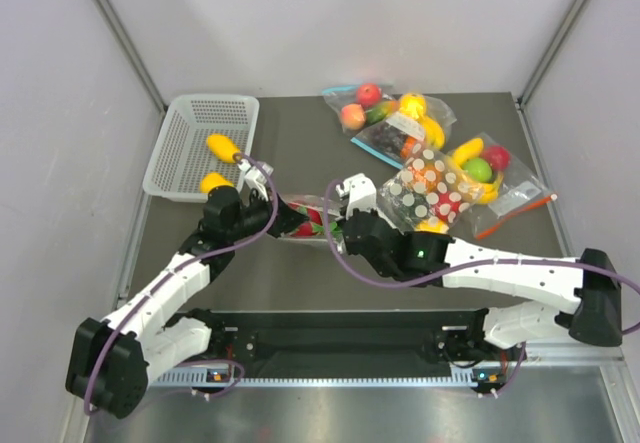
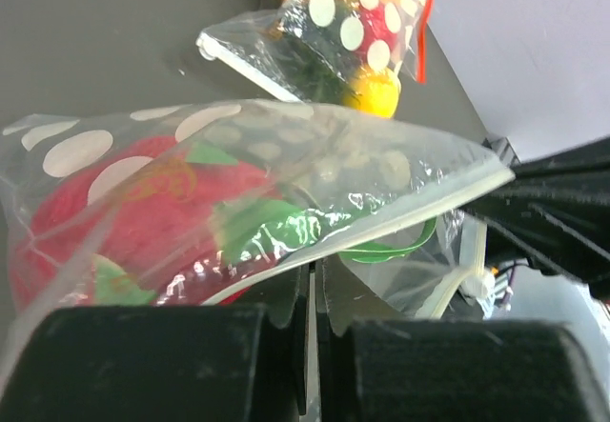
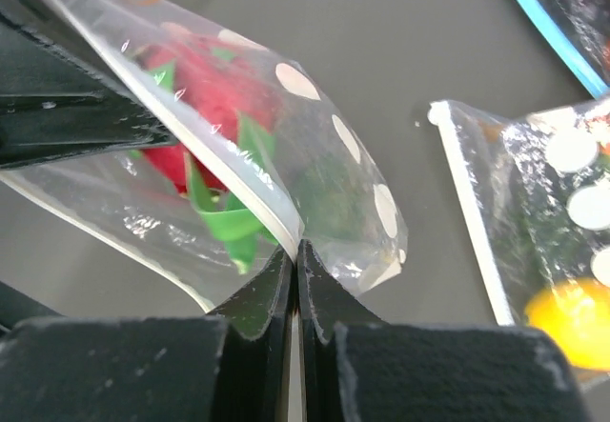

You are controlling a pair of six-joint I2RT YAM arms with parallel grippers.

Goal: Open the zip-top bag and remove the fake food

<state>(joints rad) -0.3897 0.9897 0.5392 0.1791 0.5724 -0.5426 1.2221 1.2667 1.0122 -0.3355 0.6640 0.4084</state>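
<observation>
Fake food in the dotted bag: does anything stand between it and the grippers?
Yes, the bag itself: the red and green food lies inside its plastic. The left gripper and right gripper are each shut on a lip of it.

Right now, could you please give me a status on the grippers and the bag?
Both shut on the zip-top bag lips: left gripper, right gripper. Mouth parted, red fake food inside. Other dotted bag close by, nothing blocking.
</observation>
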